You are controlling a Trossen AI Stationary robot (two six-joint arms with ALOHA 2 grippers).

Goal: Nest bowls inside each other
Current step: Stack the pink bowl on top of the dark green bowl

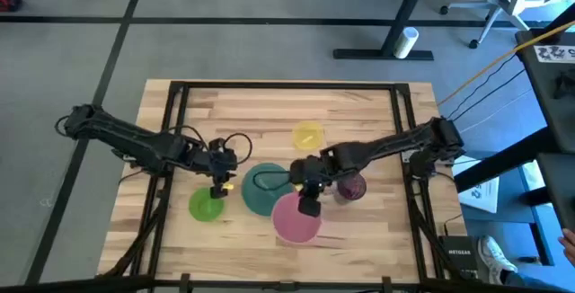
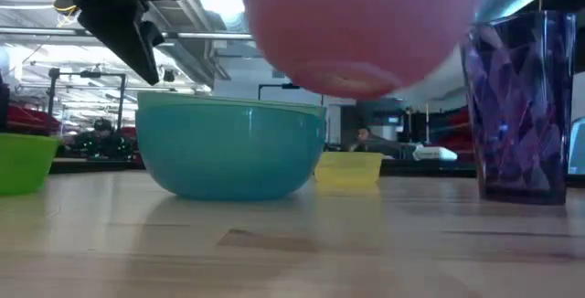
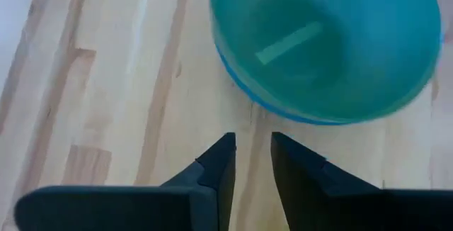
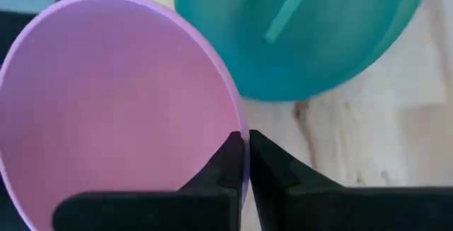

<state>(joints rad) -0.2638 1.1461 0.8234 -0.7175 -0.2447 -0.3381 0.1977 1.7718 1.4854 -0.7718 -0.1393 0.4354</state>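
My right gripper (image 1: 308,205) is shut on the pink bowl (image 1: 292,223), which hangs above the table's near middle (image 2: 356,24). Just left of it stands the teal-green bowl (image 1: 263,190), set inside a blue bowl whose edge (image 3: 237,79) shows under it. Above the table between that stack and the lime-green bowl (image 1: 207,207) hangs my left gripper (image 1: 220,188), open by a narrow gap and holding nothing. The yellow bowl (image 1: 307,135) sits farther back. The dark purple cup (image 1: 351,187) stands right of the pink bowl. My right gripper pinches the pink bowl's rim (image 4: 243,128), one finger inside the bowl and one outside. The fingers come from above, pointing down. The bowl is lifted clear of the table, its mouth upward and its base (image 2: 352,79) well above the wood.
A dark frame (image 1: 269,86) runs round the wooden table top. Bare wood lies along the far side and at the near left and right corners. Beyond the table are the grey floor and desk legs.
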